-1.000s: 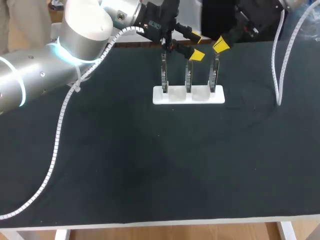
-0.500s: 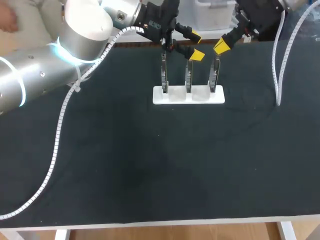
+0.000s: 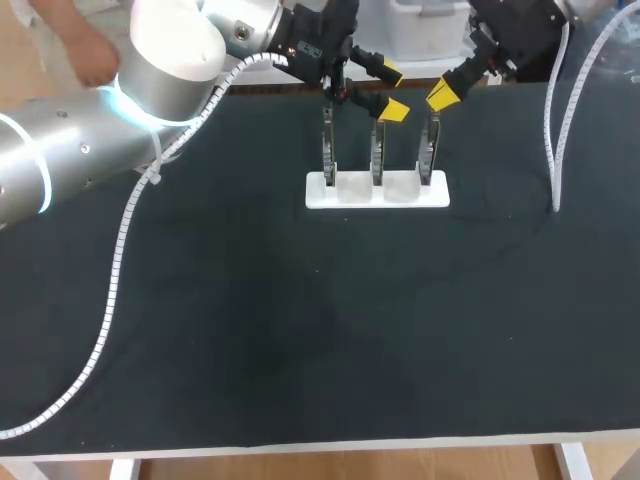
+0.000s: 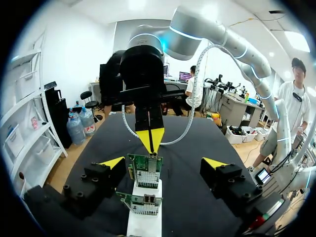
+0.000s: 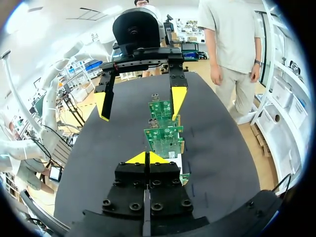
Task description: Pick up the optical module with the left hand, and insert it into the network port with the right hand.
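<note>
1. The optical module cannot be picked out in any view. Three network cards, which carry the ports, stand upright in a row in a white holder toward the far side of the black table.
2. The left gripper hangs just above the row, near the top of the middle card, with its fingers spread wide. In its wrist view a card stands between the fingers and touches neither.
3. The right gripper hovers by the top of the right-hand card with its yellow tips pressed together. Whether anything is pinched between them cannot be told.
4. The two grippers face each other along the row, near but apart, with the cards lined up below them.
5. A white spiral cable from the left arm trails across the table. A second cable hangs from the right arm, well to the right of the holder.
</note>
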Available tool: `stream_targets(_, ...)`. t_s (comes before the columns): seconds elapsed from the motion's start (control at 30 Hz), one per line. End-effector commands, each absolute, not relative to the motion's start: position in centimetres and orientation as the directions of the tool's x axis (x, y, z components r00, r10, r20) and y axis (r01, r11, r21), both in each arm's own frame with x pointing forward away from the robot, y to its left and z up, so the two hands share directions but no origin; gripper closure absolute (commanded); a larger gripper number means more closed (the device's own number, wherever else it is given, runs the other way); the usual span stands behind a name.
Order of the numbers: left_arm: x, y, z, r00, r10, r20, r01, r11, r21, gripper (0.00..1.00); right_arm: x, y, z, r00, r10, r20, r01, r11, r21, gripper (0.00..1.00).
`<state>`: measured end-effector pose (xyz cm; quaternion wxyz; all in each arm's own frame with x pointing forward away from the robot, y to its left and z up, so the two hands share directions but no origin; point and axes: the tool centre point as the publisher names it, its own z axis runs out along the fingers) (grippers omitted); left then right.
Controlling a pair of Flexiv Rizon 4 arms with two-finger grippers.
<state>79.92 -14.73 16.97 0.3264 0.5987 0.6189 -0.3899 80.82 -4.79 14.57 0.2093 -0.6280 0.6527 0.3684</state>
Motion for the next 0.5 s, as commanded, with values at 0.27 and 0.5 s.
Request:
stream_targets(0.27,79.99,-14.74,17.01,-0.070,0.489,-0.869,0.995,-0.022,-0.093,0.00,80.95,-4.82,14.15,-0.131,-0.665,-0.735,-0.972,-0.061,0.229,1.00)
stream_targets(0.5,79.99,-14.74,17.01,-0.070,0.489,-0.869,0.995,-0.022,-0.093,0.00,81.07,-4.86,13.93,-0.136,-0.665,-0.734,-0.971,-0.057,0.232,1.00)
